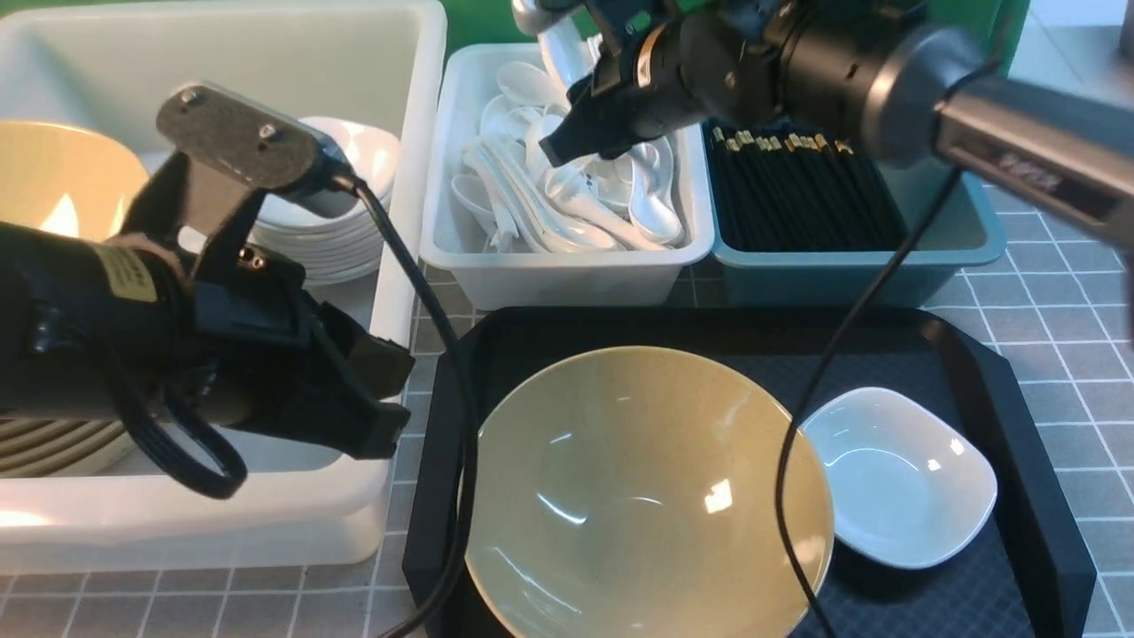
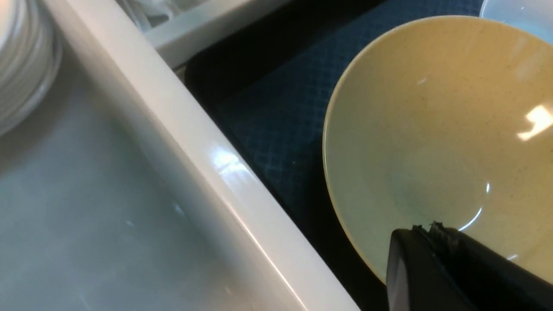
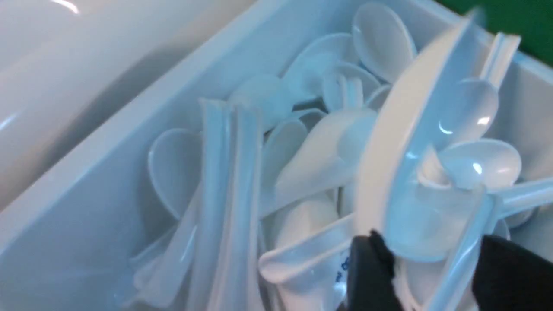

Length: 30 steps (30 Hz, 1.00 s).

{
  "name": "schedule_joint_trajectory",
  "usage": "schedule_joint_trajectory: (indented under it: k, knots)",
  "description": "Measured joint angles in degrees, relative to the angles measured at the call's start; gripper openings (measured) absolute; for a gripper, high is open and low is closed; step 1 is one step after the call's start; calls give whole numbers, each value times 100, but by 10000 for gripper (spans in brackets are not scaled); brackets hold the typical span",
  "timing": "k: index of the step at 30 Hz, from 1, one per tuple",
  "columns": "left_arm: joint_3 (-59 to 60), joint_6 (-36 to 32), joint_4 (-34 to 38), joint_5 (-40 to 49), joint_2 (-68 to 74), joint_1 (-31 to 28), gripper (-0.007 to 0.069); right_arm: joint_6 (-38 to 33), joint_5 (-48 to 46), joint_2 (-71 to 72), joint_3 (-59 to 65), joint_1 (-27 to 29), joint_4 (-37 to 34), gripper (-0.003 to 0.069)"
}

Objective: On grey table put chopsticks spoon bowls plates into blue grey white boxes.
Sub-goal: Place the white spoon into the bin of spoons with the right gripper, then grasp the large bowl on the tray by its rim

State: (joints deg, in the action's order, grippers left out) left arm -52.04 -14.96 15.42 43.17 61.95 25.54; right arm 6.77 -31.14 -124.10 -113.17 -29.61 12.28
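White spoons [image 3: 229,203] lie heaped at many angles in the pale grey-white box [image 1: 567,283], some scoop up and some turned over. Only the right wrist view shows this heap close: one blurred spoon [image 3: 402,129] stands tilted among the others, near the right gripper [image 3: 436,270]. Its two fingertips are apart, a pale handle visible in the gap; whether they touch any spoon, I cannot tell. In the front view, the arm hides part of the heap.

The left wrist view shows what the front view leaves unclear — the left gripper [image 2: 425,233] has its tips together with nothing between them, and appears in front of a big olive-yellow bowl [image 2: 432,129].

On the far left, the large white tub [image 1: 354,505] holds a stack of white plates [image 1: 323,248], a yellow bowl [image 1: 66,177] and, partly hidden by the left arm, stacked bowls [image 1: 53,447]. The teal-blue box [image 1: 842,259] holds a row of black chopsticks [image 1: 788,195] with gold bands at their far ends. All three boxes stand on the grey table [image 1: 1076,390]. Nearer, the black tray [image 1: 983,354] carries the big bowl and, beside it, a shallow white plate [image 1: 904,487].
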Motion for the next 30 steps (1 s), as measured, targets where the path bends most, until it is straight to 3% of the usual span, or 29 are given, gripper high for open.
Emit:
schedule_joint_trajectory:
  k: [4, 8, 11, 17, 25, 30]
  knots:
    - [-161, 105, 0, 91, 27, 0, -7, 112, -1080, 74, -618, 75, 0, 553]
    - [-762, 132, -11, 542, 368, 0, -7, -392, -2551, 371, -1373, 54, 0, 578]
    - [-1508, 89, -60, 1084, 967, 0, 10, -935, -3622, 706, -1780, -72, -9, 547]
    - [-2688, -368, -88, 1786, 2050, 52, 129, -1331, -4053, 1679, -1443, -491, -472, 452]
    - [-3125, -840, -282, 1534, 3452, 547, 509, -1508, -4116, 3835, 667, -1157, -733, 307]
    - [-3125, -802, -583, 1206, 4088, 596, 570, -1227, -4122, 5034, 2004, -1157, -693, 253]
